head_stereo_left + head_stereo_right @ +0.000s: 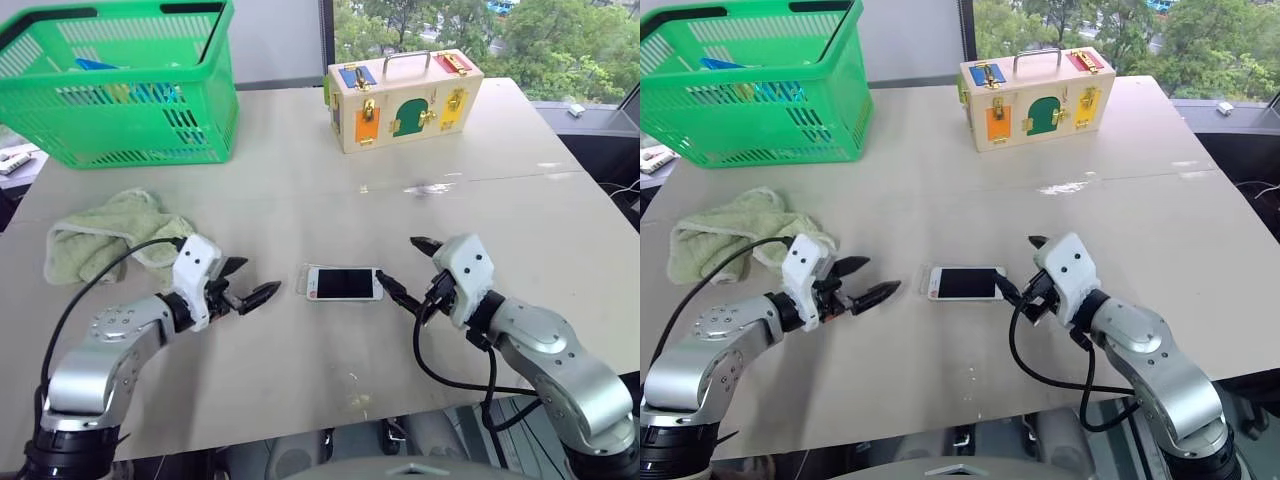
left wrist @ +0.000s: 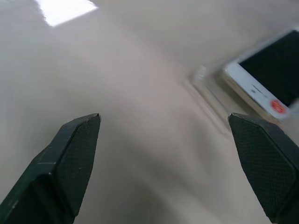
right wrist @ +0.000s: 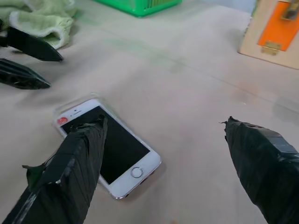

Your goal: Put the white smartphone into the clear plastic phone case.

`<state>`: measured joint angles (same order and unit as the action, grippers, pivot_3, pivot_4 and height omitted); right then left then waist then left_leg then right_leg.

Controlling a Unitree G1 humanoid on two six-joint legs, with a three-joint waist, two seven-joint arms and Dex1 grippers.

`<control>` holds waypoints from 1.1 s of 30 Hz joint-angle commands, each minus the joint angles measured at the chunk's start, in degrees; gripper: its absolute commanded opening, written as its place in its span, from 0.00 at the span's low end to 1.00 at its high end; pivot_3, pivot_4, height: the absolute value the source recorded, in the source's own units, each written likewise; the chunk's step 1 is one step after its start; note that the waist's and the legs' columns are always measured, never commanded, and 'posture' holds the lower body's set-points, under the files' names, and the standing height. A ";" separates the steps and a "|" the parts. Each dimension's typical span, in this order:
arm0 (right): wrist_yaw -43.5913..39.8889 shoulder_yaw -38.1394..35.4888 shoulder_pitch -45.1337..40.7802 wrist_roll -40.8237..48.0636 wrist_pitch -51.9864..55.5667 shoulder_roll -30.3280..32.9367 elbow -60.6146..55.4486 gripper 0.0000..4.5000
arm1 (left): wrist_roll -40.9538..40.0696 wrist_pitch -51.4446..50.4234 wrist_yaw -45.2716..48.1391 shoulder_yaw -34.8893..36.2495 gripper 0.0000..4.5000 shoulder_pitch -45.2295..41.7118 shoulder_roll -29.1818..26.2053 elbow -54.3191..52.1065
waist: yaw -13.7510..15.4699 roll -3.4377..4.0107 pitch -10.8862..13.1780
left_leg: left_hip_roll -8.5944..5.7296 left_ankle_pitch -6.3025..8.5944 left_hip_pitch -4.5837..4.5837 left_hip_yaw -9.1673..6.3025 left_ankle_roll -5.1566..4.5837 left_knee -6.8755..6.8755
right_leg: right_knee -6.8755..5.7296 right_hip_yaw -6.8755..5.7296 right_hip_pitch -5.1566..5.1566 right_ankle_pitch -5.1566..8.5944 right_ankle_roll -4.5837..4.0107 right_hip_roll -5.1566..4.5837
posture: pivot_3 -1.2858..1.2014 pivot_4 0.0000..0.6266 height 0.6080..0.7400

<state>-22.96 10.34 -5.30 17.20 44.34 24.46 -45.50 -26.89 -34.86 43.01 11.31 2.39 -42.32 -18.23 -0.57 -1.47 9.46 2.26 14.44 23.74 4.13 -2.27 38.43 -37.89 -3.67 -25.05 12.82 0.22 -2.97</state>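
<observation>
right pincer (image 1: 410, 268) open, white smartphone (image 1: 343, 284) just beside, left

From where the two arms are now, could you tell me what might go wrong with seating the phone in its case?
1. The white smartphone lies on the clear plastic phone case, whose edge juts out at one end; pressing could slide both across the table.
2. The case is hard to see, so open fingers may miss it.
3. The right gripper sits close and could nudge the phone.

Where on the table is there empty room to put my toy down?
Bare table lies between the green basket, wooden box and phone, and along the right side. It's crowded around the phone, between both grippers, and by the towel.
</observation>
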 commanded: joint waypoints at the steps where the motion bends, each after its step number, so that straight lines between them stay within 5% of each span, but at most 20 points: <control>1: -5.49 -1.49 2.40 2.11 -2.59 4.31 -1.33 0.96 | 4.54 7.21 3.99 -2.74 1.00 -1.67 -1.82 5.75 | 0.43 0.01 0.00 | 0.00 0.00 0.01 -0.01 0.00 0.00 | 0.00 -0.01 -0.01 0.01 -0.01 0.00 | 0.52 0.24 1.00; 9: -12.18 -6.72 4.08 4.23 -4.71 12.47 1.80 0.96 | 9.13 14.95 6.26 -6.67 1.00 -11.85 0.30 18.91 | 1.99 0.07 0.03 | 0.00 -0.03 -0.05 -0.14 -0.04 0.13 | 0.01 -0.25 0.20 -0.01 -0.08 -0.07 | 0.52 0.24 1.00; 13: -14.43 -3.52 1.96 0.31 -7.27 15.74 6.38 0.96 | 12.49 18.84 6.14 -10.00 1.00 -14.90 2.04 23.89 | 2.04 0.20 -0.04 | 0.04 -0.05 -0.12 -0.17 -0.04 0.16 | -0.02 -0.30 0.27 -0.02 -0.10 -0.11 | 0.52 0.24 1.00; 20: -13.51 3.02 -4.42 -3.95 -6.63 13.61 13.59 0.96 | 14.60 21.30 8.03 -13.69 1.00 -16.60 5.20 26.19 | 3.36 0.42 -0.17 | -0.04 -0.09 -0.05 -0.20 -0.10 0.25 | -0.04 -0.42 0.37 -0.04 -0.11 -0.12 | 0.52 0.24 1.00; 33: -13.46 4.07 -7.42 -4.91 -4.07 11.65 13.85 0.96 | 11.80 20.30 15.78 -14.96 1.00 -17.25 6.10 21.08 | 3.00 0.41 -0.17 | -0.09 -0.09 0.08 -0.08 -0.22 0.30 | 0.13 -0.42 0.41 -0.05 -0.04 -0.15 | 0.52 0.24 1.00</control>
<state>-36.45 14.82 -11.67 12.20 40.37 36.46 -30.10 -13.78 -13.71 56.92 -2.10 -15.07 -36.43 4.90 2.43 -1.05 9.29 2.19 14.35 23.82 4.04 -2.49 38.72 -37.76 -4.10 -24.64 12.77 0.18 -3.10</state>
